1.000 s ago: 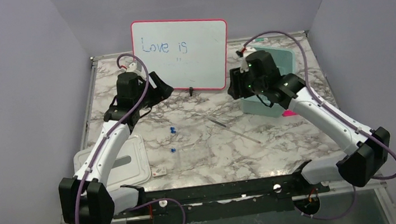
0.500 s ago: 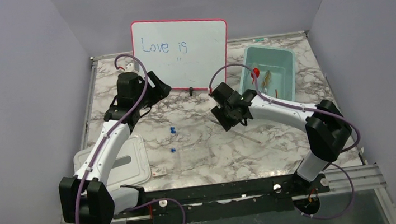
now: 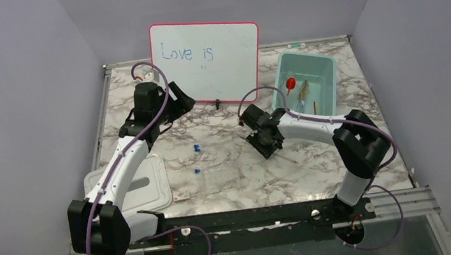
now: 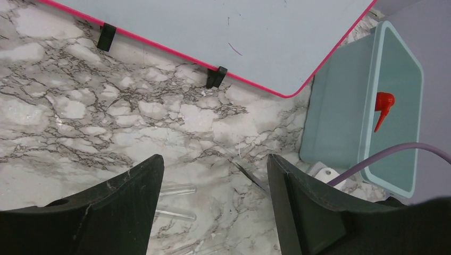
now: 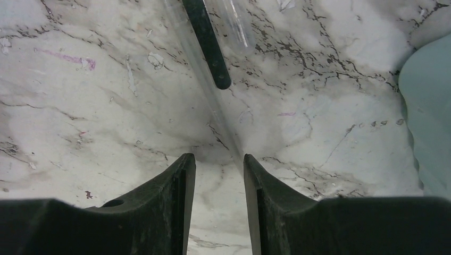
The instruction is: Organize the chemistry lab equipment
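I have open marble tabletop (image 5: 80, 106) around both grippers. Ahead of the left gripper (image 4: 214, 162), spread wide and empty, stands the pink-framed whiteboard (image 4: 213, 32). To its right, the pale teal plastic bin (image 4: 335, 106) holds a red rubber bulb with a pointed tip. The right gripper (image 5: 218, 159), narrowly parted, grips nothing; a thin clear glass tube (image 5: 213, 101) ends at its tips.

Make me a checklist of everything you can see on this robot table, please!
Surface: marble table, grey-veined.
Job's things: red rubber bulb inside teal bin; blue-capped tubes and thin clear rod lying on the table.
Clutter: whiteboard reading "Love is"; white tray at the left edge.
Grippers: left gripper fingers open, holding nothing; right gripper fingers open, low over the rod.
Cables: purple cables looping along both arms.
Surroundings: plain walls.
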Robot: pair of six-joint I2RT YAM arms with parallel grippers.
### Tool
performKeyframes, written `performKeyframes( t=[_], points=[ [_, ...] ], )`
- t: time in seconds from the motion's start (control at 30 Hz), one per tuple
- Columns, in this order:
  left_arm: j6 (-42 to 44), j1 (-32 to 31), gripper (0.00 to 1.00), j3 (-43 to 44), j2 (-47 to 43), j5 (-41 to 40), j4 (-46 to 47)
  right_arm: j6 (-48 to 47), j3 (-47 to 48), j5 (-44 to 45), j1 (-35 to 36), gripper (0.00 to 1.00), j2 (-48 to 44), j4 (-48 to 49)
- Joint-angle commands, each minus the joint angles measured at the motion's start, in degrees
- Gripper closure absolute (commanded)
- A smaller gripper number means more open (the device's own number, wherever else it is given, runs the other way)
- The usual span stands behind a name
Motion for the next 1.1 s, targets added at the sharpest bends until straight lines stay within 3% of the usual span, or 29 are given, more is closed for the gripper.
performKeyframes(
  t=[0.0,0.43,0.63,0.77,0.93,1.07],
  points=[
    [0.2,-0.3,0.26,0.9,-0.4,-0.6,-0.8,-1.6,-0.6,-3.0,-0.7,0.58,1.8,-0.8],
    [0.1,-0.3,0.26,1.0,-0.8,-0.6,-0.8,-1.4,-1.0,-9.7,-2.5,0.60,2.0,-0.1],
    [0.3,-0.3,0.26,1.0,-1.1,-0.5,-0.9,-1.8,-0.1,-12.4,-2.9,0.72,1.8,-0.6],
    [0.4,-0.3,0.26,0.7,-1.4,-0.8,-1.2,-2.1,-0.5,-12.7,-2.9,0.72,1.9,-0.4],
    [0.5,-0.3,0.26,0.4,-1.7,-1.0,-1.2,-2.8,0.4,-11.6,-2.9,0.66,4.1,-0.6],
    [0.5,-0.3,0.26,0.5,-1.6,-1.3,-1.2,-2.8,1.0,-12.7,-2.9,0.71,5.4,0.1]
  ],
)
